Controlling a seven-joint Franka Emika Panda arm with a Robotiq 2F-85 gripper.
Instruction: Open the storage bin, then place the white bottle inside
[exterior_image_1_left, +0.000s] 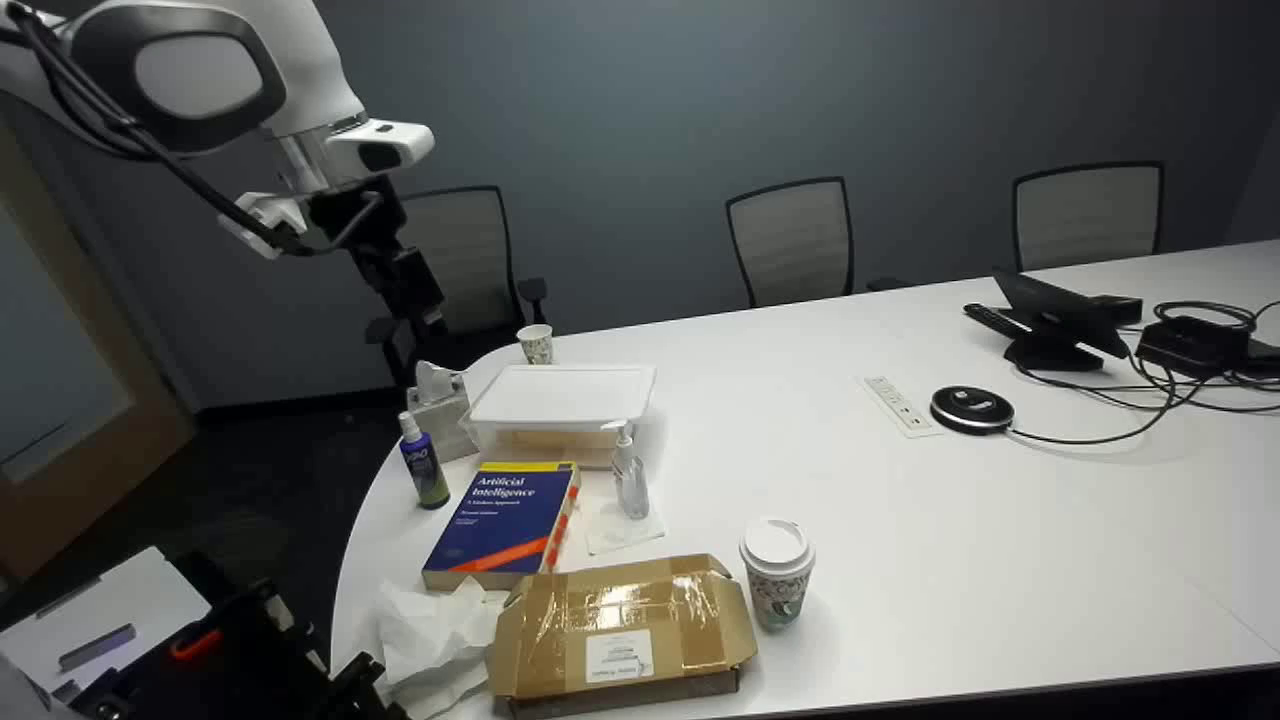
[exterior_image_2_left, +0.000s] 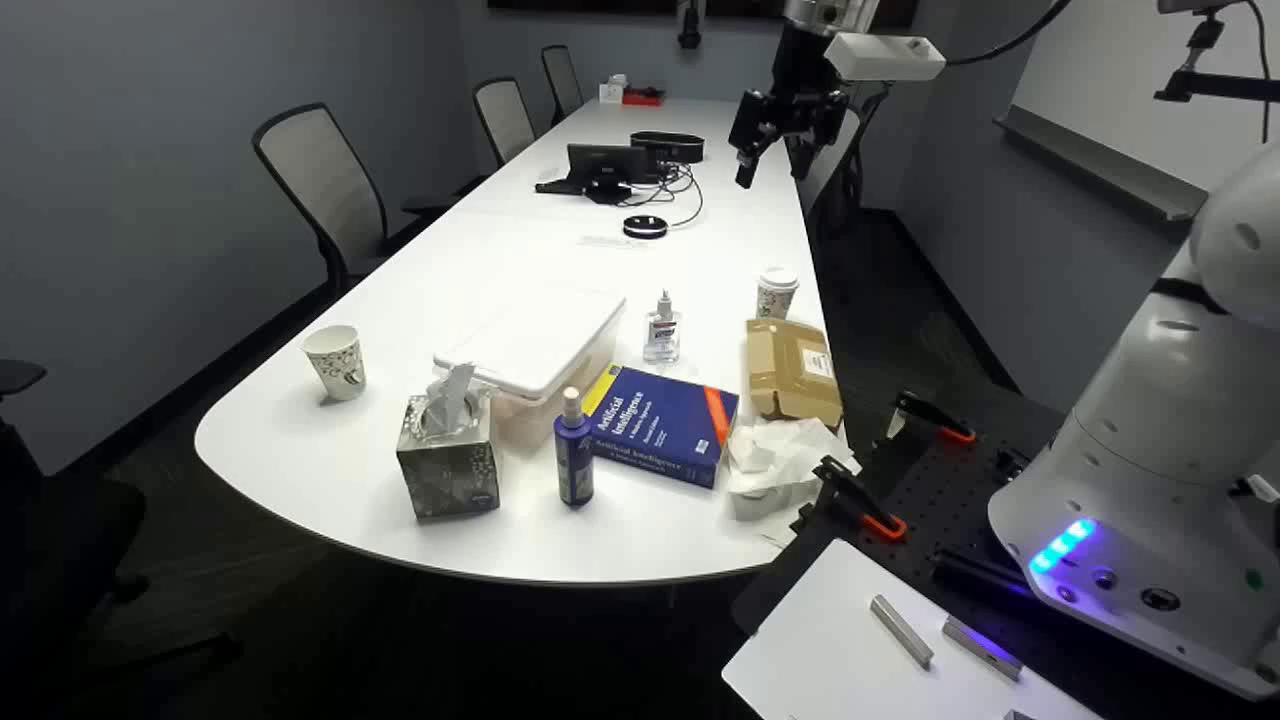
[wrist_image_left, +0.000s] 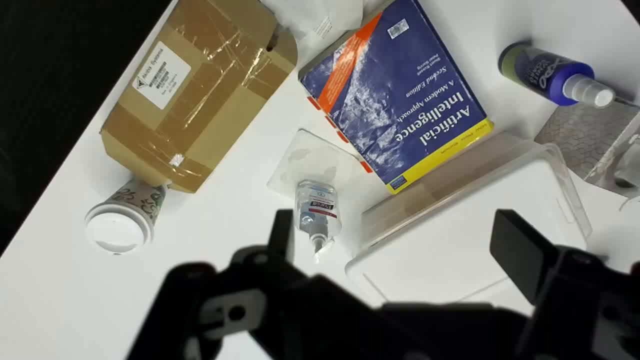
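Note:
The storage bin (exterior_image_1_left: 562, 393) is a translucent box with a flat white lid lying over its top. It stands behind the blue book in an exterior view (exterior_image_2_left: 540, 340) and shows in the wrist view (wrist_image_left: 465, 245). Brownish contents show through its wall. No plain slim white bottle shows in these frames; it is hidden or out of view. My gripper (exterior_image_1_left: 428, 312) is high above the table, apart from everything, and also shows in an exterior view (exterior_image_2_left: 771, 174). In the wrist view my gripper (wrist_image_left: 399, 240) has its fingers wide apart with nothing between them.
A clear pump bottle (exterior_image_1_left: 631, 480) stands beside the bin on a paper. Around are a blue book (exterior_image_1_left: 503, 520), a purple spray bottle (exterior_image_1_left: 424, 460), a tissue box (exterior_image_2_left: 450, 465), a cardboard package (exterior_image_1_left: 620, 630), a lidded cup (exterior_image_1_left: 777, 575), an open cup (exterior_image_2_left: 337, 362) and crumpled tissue (exterior_image_2_left: 780, 455).

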